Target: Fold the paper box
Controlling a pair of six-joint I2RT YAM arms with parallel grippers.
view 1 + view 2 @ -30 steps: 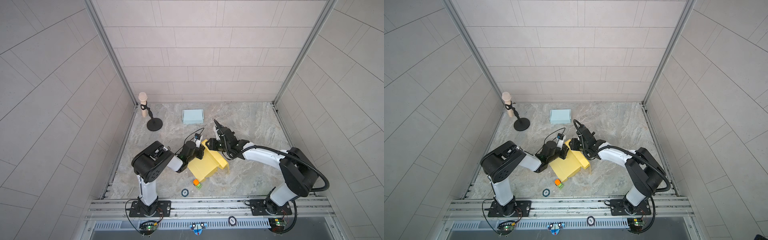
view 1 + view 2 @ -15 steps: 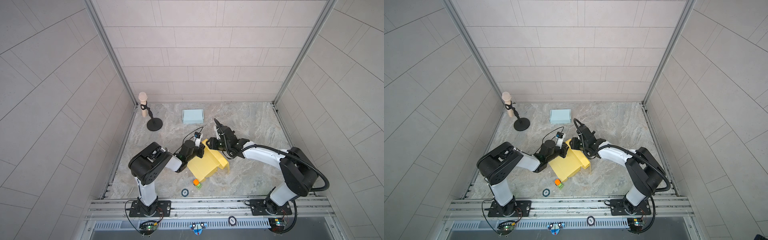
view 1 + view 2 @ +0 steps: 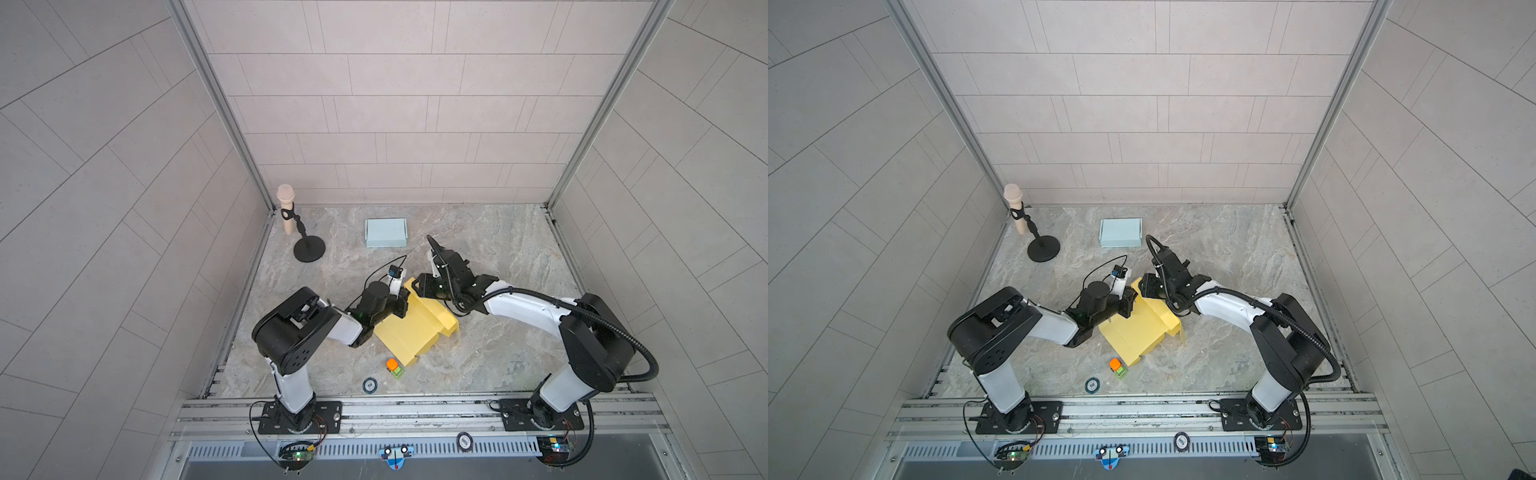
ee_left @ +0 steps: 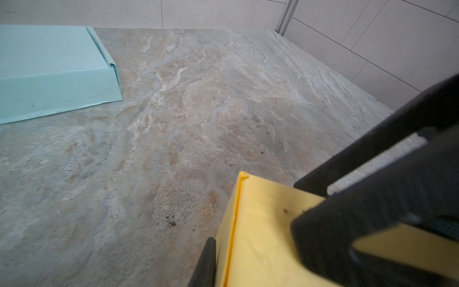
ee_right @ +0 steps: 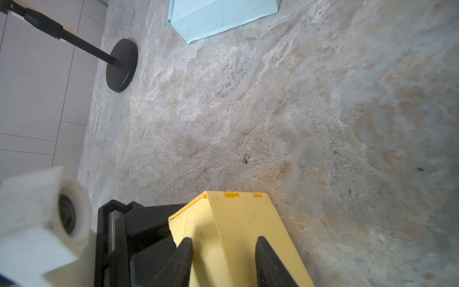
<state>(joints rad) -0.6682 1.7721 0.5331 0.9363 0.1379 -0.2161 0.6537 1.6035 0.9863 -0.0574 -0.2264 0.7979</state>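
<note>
The yellow paper box [image 3: 415, 328] lies partly folded in the middle of the table in both top views, with one long side wall standing along its right side. My left gripper [image 3: 401, 300] is at the far left corner. In the left wrist view one of its fingers [image 4: 207, 258] presses flat on the outside of a yellow wall [image 4: 258, 236]; the other finger shows on the wall's other side. My right gripper [image 5: 224, 244] comes from the right and straddles the raised side wall [image 5: 238, 218], one finger on each face, still apart around it.
A closed light blue box [image 3: 385, 232] sits toward the back. A microphone on a black round-based stand [image 3: 308, 249] stands at the back left. A small orange and green toy [image 3: 394, 368] and a round disc [image 3: 369, 385] lie near the front edge.
My left gripper has narrowed onto the box's corner wall and hardly moved. The right arm and the box have barely moved.
</note>
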